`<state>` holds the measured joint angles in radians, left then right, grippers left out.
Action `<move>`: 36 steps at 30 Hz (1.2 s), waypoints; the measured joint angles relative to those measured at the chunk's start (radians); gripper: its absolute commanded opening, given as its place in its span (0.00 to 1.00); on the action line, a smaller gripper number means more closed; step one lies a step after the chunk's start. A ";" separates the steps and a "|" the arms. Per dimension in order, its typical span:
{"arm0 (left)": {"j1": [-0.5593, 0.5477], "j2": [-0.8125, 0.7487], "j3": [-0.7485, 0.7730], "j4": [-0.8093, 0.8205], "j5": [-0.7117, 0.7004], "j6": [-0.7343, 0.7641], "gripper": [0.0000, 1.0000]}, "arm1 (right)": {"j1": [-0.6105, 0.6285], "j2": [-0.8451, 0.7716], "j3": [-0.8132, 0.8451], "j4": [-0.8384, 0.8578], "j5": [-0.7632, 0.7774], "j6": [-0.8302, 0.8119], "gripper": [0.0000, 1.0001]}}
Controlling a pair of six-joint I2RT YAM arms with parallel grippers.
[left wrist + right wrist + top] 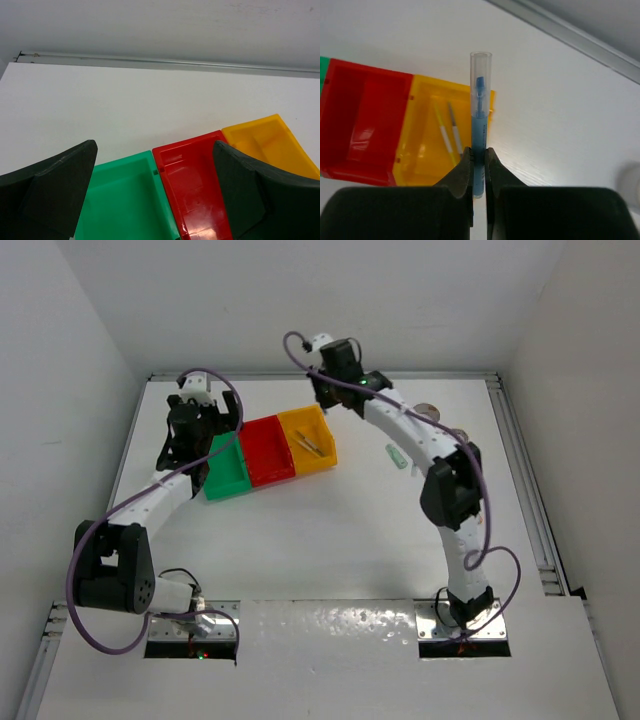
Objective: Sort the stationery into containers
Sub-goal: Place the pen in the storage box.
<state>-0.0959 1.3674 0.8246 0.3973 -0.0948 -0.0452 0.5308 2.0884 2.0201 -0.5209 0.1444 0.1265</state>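
Observation:
Three joined containers lie in a row: green (228,478), red (268,454) and yellow (312,430). Two thin pens (447,131) lie in the yellow bin (420,150). My right gripper (478,155) is shut on a blue marker (480,117) with a clear cap, which points out over the yellow bin's right edge. In the top view this gripper (325,390) sits just behind the yellow bin. My left gripper (155,147) hangs open and empty over the green bin (125,200) and red bin (200,185). A pale-green stick (397,456) lies on the table right of the bins.
A tape roll (428,411) shows partly behind the right arm near the back right. The table's raised back rail (160,62) runs behind the bins, and white walls close in on both sides.

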 measured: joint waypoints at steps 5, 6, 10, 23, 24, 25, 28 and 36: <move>0.013 0.000 0.000 0.000 -0.017 0.004 0.98 | 0.055 0.174 0.010 0.048 -0.078 0.000 0.00; 0.015 0.000 0.000 0.000 -0.019 0.003 0.98 | 0.058 0.195 -0.001 0.048 -0.082 0.000 0.00; 0.021 0.000 -0.001 0.001 -0.022 0.003 0.97 | 0.054 0.241 -0.013 0.050 -0.081 0.001 0.00; 0.024 0.000 -0.008 0.033 -0.020 -0.004 0.97 | 0.061 0.254 -0.016 0.079 -0.095 0.013 0.49; 0.024 0.000 -0.008 0.033 -0.019 -0.005 0.97 | 0.061 0.254 -0.016 0.079 -0.097 0.016 0.52; 0.024 0.000 -0.008 0.034 -0.019 -0.004 0.97 | 0.061 0.254 -0.016 0.078 -0.098 0.014 0.54; 0.024 0.000 -0.008 0.033 -0.018 -0.004 0.97 | 0.058 0.235 -0.019 0.061 -0.103 0.016 0.48; 0.024 0.000 -0.008 0.045 -0.016 -0.004 0.97 | -0.076 -0.141 -0.271 0.071 -0.114 0.126 0.31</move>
<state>-0.0719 1.3670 0.8169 0.4419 -0.1112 -0.0490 0.4553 1.9472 1.7489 -0.4500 0.0307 0.2520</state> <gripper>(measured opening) 0.972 0.185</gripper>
